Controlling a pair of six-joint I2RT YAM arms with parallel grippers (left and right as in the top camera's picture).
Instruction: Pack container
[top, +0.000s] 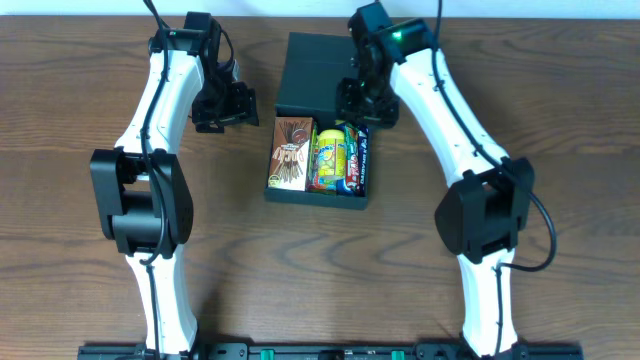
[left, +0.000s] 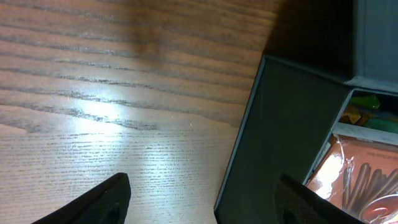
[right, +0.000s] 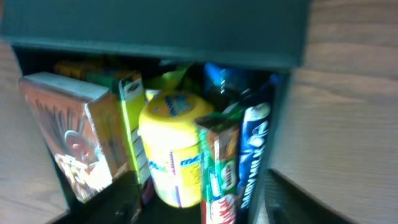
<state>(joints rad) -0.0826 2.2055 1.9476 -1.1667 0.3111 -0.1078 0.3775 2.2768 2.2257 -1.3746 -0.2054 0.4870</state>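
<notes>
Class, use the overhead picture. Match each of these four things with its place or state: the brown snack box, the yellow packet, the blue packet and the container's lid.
Things:
1. brown snack box
2. yellow packet
3. blue packet
4. lid of the container

Places or states:
A. in the middle of the container
B. folded back open, on the far side
C. against the container's right wall
D. against the container's left wall

Pairs: 1-D; 2-A; 3-C; 4-B
</notes>
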